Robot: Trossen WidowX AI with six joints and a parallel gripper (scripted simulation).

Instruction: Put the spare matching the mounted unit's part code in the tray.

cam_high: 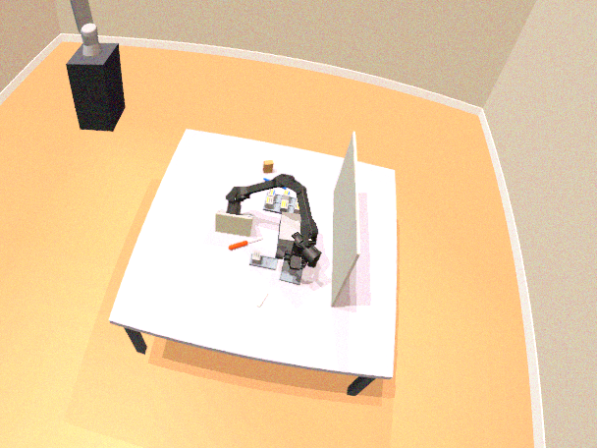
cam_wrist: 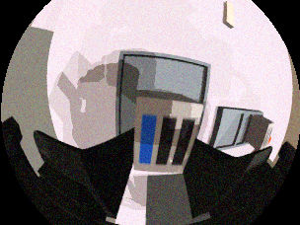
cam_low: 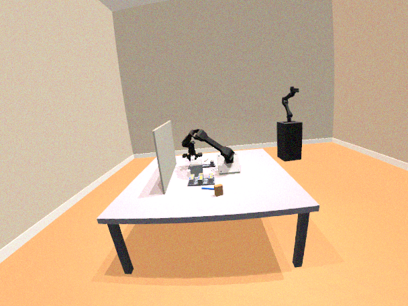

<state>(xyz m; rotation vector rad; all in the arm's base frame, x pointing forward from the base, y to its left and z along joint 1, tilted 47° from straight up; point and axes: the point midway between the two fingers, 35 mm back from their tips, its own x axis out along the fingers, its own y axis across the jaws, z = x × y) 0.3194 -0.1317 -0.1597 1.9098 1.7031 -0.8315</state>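
Standing upright on the bench (cam_high: 196,295) (cam_low: 208,208), a panel (cam_high: 345,221) (cam_low: 164,158) flanks the arm (cam_high: 260,187) (cam_low: 215,144), on the far side from the screwdriver (cam_high: 239,245), while the hand (cam_high: 295,260) (cam_low: 192,159) (cam_wrist: 158,134) grips the striped block (cam_wrist: 165,133) between its fingers, over the tray (cam_high: 291,276) (cam_wrist: 165,56).

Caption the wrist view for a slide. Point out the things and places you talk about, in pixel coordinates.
Gripper (cam_wrist: 158,134) shut on a block (cam_wrist: 148,140) with one blue and two black stripes, at the tray (cam_wrist: 208,81).
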